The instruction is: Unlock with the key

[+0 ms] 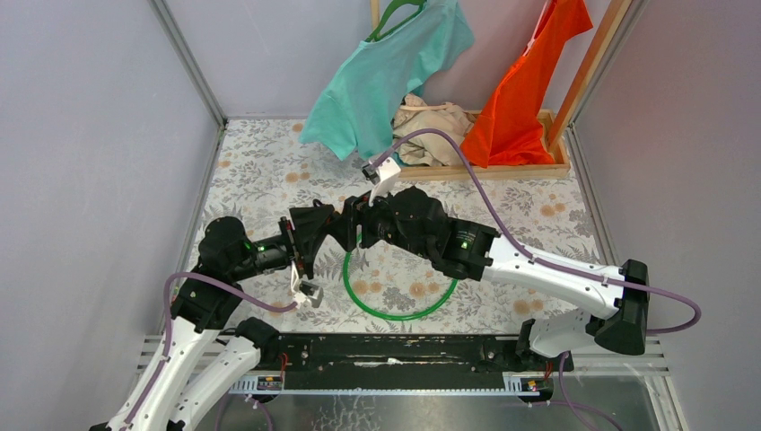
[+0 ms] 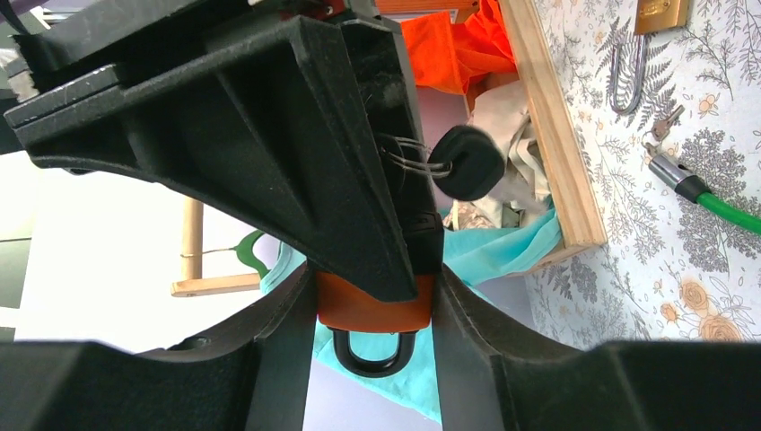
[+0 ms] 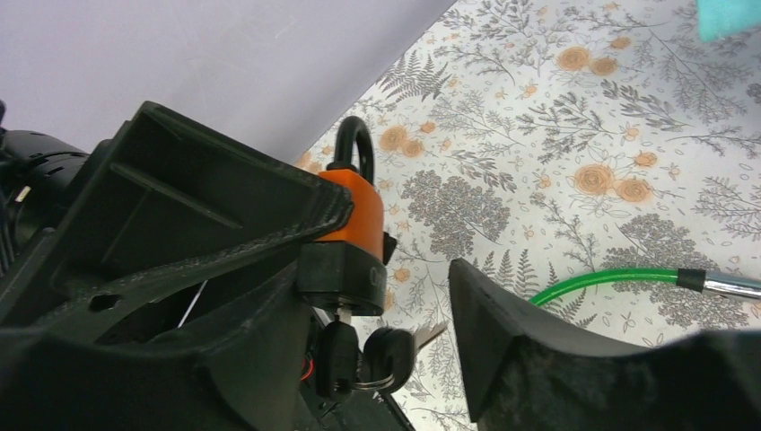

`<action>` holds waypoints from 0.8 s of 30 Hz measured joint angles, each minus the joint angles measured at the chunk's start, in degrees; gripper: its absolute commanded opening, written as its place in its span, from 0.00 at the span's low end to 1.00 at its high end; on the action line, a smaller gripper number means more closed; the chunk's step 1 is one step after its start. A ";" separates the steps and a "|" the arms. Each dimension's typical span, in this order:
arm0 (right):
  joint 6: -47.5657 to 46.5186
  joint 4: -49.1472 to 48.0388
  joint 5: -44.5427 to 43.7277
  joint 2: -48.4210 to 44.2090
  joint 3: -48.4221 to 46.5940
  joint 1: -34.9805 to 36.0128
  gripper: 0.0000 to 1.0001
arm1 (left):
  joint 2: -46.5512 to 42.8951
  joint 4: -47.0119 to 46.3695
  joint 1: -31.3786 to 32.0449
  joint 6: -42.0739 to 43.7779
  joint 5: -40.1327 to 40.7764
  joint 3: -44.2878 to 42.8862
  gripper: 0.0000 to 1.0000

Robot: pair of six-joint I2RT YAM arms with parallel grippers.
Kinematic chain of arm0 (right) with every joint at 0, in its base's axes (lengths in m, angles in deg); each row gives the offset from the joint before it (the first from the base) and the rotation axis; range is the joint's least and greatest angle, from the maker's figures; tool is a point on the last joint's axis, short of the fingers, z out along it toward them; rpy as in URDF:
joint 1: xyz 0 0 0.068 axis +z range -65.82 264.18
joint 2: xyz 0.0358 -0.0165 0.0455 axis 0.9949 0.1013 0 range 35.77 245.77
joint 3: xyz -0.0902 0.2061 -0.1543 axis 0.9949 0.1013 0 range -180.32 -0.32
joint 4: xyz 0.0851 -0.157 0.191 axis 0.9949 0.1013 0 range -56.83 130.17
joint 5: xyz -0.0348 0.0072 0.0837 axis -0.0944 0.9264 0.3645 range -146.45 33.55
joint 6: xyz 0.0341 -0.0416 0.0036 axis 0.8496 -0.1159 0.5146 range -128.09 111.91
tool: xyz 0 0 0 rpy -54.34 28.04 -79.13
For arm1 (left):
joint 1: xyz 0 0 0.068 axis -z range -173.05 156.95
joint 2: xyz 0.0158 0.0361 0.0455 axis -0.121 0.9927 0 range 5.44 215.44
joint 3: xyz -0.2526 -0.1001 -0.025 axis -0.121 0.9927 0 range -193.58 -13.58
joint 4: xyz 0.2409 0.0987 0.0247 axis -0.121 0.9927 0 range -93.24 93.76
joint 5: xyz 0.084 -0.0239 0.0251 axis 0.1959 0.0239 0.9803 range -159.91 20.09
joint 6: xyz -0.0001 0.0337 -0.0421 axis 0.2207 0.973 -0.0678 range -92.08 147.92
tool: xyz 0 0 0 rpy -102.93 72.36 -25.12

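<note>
left tool (image 2: 372, 292): clamps padlock (image 2: 370, 310) | right tool (image 3: 381, 305): jaws apart, key (image 3: 339, 359) in padlock

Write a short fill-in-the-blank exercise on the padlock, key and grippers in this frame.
1. The left gripper is clamped on a padlock whose body is ____.
2. The key in the padlock's underside has a ____ head.
3. The right gripper has its jaws ____, off the key.
4. The cable on the table is ____.
Missing words: orange; black; open; green.
</note>
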 measured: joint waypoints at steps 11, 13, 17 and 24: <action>-4.61 0.72 1.75 1.05 -1.01 0.11 0.00 | 0.81 1.90 0.00 -1.01 0.55 -0.37 0.62; -4.44 0.09 2.84 0.79 -0.72 -0.04 0.00 | 0.90 2.95 0.00 -0.87 0.09 -1.18 0.74; -4.17 -2.47 8.55 -3.52 4.22 -2.19 0.00 | 0.94 5.92 0.02 -0.79 -2.54 -4.52 0.76; -3.78 -3.78 18.10 -8.74 7.48 -5.90 0.00 | 1.33 9.55 0.02 -0.90 -8.09 -7.32 0.69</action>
